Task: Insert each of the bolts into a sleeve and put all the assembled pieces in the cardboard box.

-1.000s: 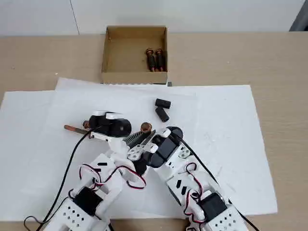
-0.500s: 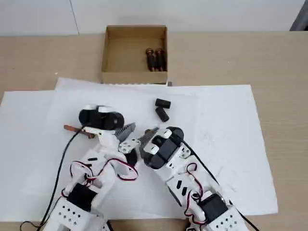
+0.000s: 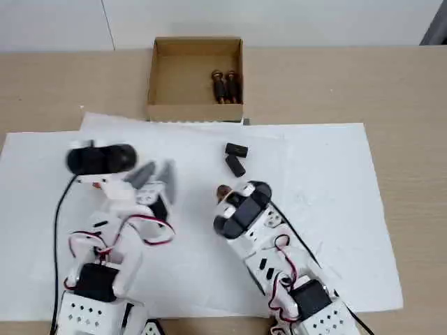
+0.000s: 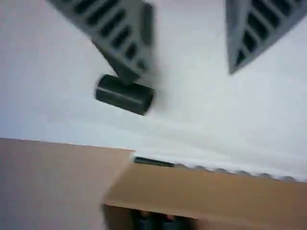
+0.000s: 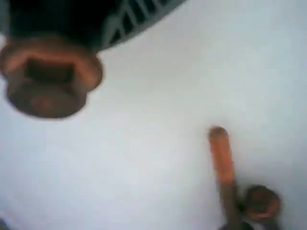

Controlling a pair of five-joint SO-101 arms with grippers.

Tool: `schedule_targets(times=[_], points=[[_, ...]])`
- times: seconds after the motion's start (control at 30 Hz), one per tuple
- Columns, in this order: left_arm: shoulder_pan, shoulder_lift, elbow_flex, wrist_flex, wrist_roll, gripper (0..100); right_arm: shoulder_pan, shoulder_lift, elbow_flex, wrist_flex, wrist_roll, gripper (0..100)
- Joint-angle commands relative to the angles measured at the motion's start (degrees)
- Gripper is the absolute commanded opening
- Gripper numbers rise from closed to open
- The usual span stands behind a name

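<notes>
Bolt [image 5: 50,81] sits in right pincer [image 3: 225,195] (clamped).

White left arm [image 3: 112,216], lower left, and right arm [image 3: 269,241], lower centre, carrying black motors [image 3: 101,159]; red-white wires [image 3: 150,227] looping; black cable [image 3: 57,244] trailing; grey slotted fingers [image 4: 105,24] tapering.

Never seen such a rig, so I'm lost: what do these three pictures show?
Two small robot arms sit at a table. The high view looks down from above; the other two come from a camera on each arm's wrist. On the white paper lie two black sleeves; the cardboard box holds two assembled pieces. The left gripper is open and empty. The right gripper holds a copper bolt; two more bolts lie on the paper.
</notes>
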Motion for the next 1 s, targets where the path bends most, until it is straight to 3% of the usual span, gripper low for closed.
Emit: schedule_targets(times=[0.0,0.17,0.37,0.63,0.97], points=[[-5.9,-0.8,0.0,0.1,-7.3,1,4.3,-0.9,-0.7,-1.4,0.1,0.2],[-12.0,-0.8,6.2,-1.2,-15.3,1,8.8,-0.7,1.2,2.2,0.1,0.2],[-13.4,-0.8,12.0,-2.6,-15.6,1,13.5,-0.3,-2.5,9.6,-2.4,0.2],[-12.2,-0.7,13.5,-2.5,-15.9,1,13.8,1.1,-17.1,23.2,-9.5,0.2],[-12.3,-0.7,15.7,-2.4,-15.9,1,13.9,27.4,-37.8,22.1,-9.7,0.2]])
